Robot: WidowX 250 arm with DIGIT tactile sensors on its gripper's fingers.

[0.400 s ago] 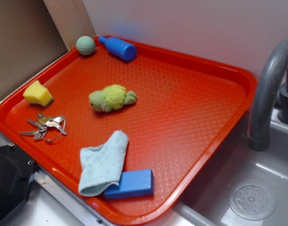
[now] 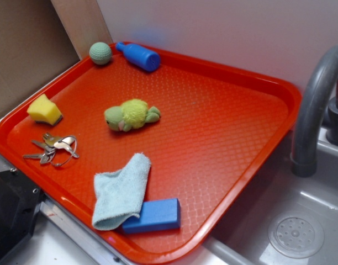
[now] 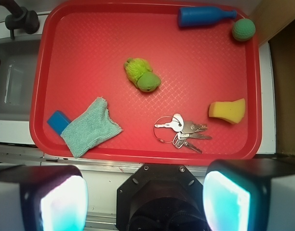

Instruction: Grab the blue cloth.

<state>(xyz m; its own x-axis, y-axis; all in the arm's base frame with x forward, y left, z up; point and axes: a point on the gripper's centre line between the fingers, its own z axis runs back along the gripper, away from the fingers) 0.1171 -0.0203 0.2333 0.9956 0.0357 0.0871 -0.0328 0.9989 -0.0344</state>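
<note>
Blue cloth lies far below the wide-parted jaws.

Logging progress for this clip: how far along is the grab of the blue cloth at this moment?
Nothing looks done yet. The blue cloth lies flat on the red tray, partly draped over the blue sponge, untouched. In the wrist view the gripper is open, high above the tray's near edge, its fingers empty and wide apart. Left: travel over the cloth, descend, close and lift.
</note>
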